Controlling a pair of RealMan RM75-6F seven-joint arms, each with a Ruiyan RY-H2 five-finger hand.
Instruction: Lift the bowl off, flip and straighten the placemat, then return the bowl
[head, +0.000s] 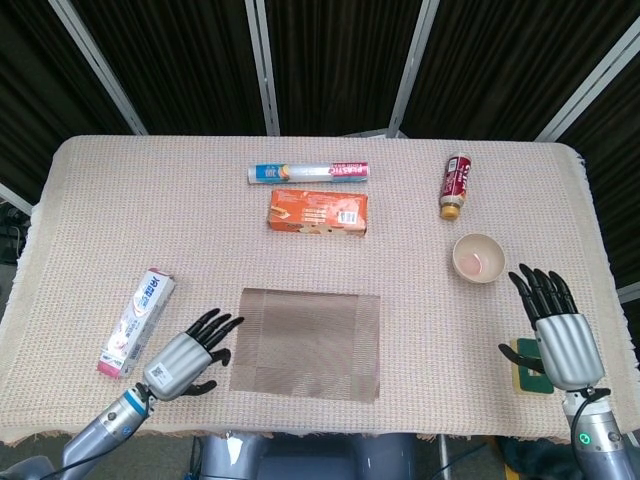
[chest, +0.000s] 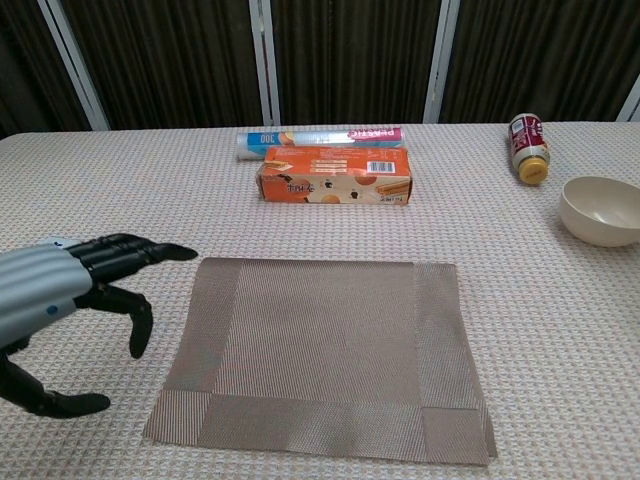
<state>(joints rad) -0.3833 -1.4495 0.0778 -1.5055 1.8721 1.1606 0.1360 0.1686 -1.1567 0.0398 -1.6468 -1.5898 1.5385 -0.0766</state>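
We find the cream round bowl (head: 479, 258) already off the flat brown woven placemat (head: 308, 343), parked well apart on the right side of the table (head: 150, 200); we judge this clears the mat for flipping.

Our left robot hand (head: 186, 358) hovers just beside the placemat's left edge, fingers spread and holding nothing. In the chest view its fingers (chest: 135, 252) point toward that edge, likely lining up to lift it. Our right robot hand (head: 560, 335) sits near the table's right edge, also spread and empty, partly over a green and yellow sponge (head: 528, 362), out of the way.

Bystanders: a white and pink toothpaste box (head: 136, 322) left of the mat, an orange cardboard box (head: 317, 211) and a wrap roll (head: 308, 173) behind it, a small red bottle (head: 455, 185) lying near the bowl.

The table wears a beige, coarse-weave cloth. Dark curtains with pale bars stand behind.
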